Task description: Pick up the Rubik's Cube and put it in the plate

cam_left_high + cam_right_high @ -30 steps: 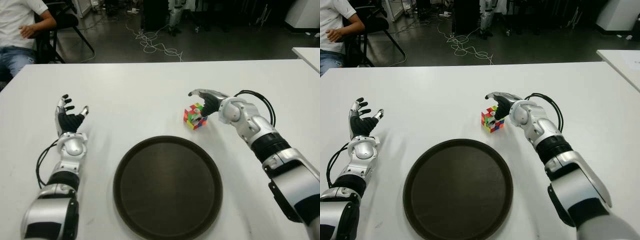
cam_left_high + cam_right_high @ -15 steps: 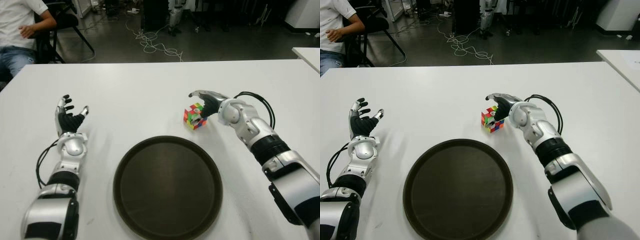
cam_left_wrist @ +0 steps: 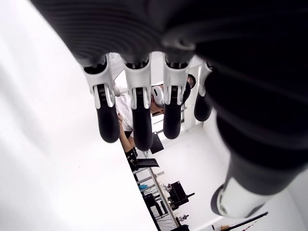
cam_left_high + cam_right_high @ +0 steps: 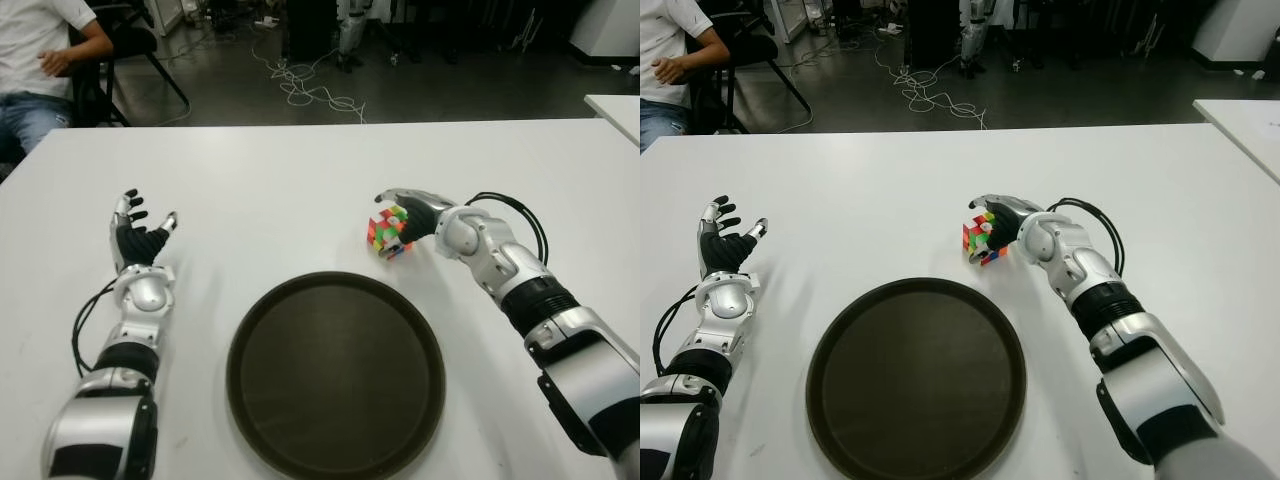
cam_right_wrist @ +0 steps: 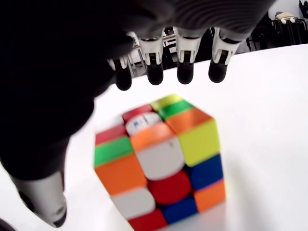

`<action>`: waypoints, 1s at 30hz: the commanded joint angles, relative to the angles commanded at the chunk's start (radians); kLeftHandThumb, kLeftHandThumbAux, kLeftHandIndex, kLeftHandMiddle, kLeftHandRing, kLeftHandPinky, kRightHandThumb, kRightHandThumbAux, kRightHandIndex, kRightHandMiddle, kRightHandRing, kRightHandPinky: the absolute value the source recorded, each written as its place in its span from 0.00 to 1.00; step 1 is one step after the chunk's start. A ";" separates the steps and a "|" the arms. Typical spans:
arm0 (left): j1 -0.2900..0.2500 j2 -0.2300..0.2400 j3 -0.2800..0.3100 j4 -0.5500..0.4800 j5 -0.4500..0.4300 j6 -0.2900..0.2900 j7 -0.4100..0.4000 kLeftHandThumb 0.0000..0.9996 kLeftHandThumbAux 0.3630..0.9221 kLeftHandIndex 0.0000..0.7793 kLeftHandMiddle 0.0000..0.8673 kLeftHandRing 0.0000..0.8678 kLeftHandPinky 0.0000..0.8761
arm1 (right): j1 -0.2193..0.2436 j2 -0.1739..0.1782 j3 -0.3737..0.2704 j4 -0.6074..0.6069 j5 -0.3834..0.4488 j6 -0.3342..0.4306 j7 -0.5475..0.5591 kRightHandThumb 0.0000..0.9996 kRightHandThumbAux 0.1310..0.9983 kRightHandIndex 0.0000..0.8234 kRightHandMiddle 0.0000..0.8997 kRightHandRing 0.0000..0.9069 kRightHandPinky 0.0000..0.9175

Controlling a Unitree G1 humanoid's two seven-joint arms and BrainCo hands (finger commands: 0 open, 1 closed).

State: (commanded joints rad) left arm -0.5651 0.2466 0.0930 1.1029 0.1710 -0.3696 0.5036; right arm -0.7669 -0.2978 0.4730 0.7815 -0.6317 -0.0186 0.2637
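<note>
— Where is the Rubik's Cube [image 4: 389,231]?

— On the white desk [image 4: 300,190], just beyond the plate [image 4: 335,372]. Your right robot hand [image 4: 412,211] cups it, fingers not yet clamped. Left robot hand [image 4: 135,243] idles open.

— Handling?

— Likely light, rigid, slick; pinch opposite flat faces.

My right hand [image 4: 408,212] now sits lower and closer over the Rubik's Cube [image 4: 390,231] than a second ago: my fingers [image 5: 185,72] reach further across its top and far side, and my thumb [image 5: 45,202] comes in on the near side, so the cube lies more inside my palm. My forearm has swung slightly toward the plate [image 4: 335,374]. The cube itself sits on the tabletop [image 4: 300,190] as before, and my fingers do not yet plainly press on it.
</note>
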 joint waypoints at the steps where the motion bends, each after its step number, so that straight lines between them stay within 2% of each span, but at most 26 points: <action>1: 0.000 0.000 -0.001 0.000 0.001 0.001 0.002 0.10 0.70 0.20 0.23 0.24 0.27 | 0.000 0.001 0.002 -0.002 -0.001 0.004 0.003 0.00 0.70 0.00 0.05 0.02 0.00; 6: -0.001 0.000 -0.002 0.000 0.004 0.005 0.007 0.09 0.71 0.22 0.24 0.25 0.28 | 0.004 0.003 0.005 -0.009 0.001 0.017 0.016 0.00 0.73 0.00 0.05 0.02 0.00; 18: 0.002 0.000 -0.002 -0.005 0.003 0.000 0.004 0.09 0.71 0.19 0.23 0.24 0.27 | -0.001 0.007 0.015 0.044 0.004 -0.041 0.014 0.00 0.75 0.01 0.06 0.02 0.00; 27: 0.001 0.000 -0.001 -0.003 0.001 -0.002 0.002 0.09 0.72 0.21 0.24 0.26 0.32 | -0.001 0.008 0.020 0.065 0.001 -0.078 -0.011 0.00 0.76 0.01 0.06 0.02 0.00; 30: 0.001 0.000 0.000 -0.002 -0.001 -0.005 -0.001 0.10 0.72 0.22 0.25 0.28 0.34 | -0.005 0.019 0.019 0.096 0.003 -0.081 -0.028 0.00 0.76 0.02 0.06 0.02 0.00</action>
State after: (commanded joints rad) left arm -0.5645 0.2465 0.0933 1.1007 0.1701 -0.3750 0.5031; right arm -0.7715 -0.2787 0.4922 0.8773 -0.6285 -0.0992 0.2361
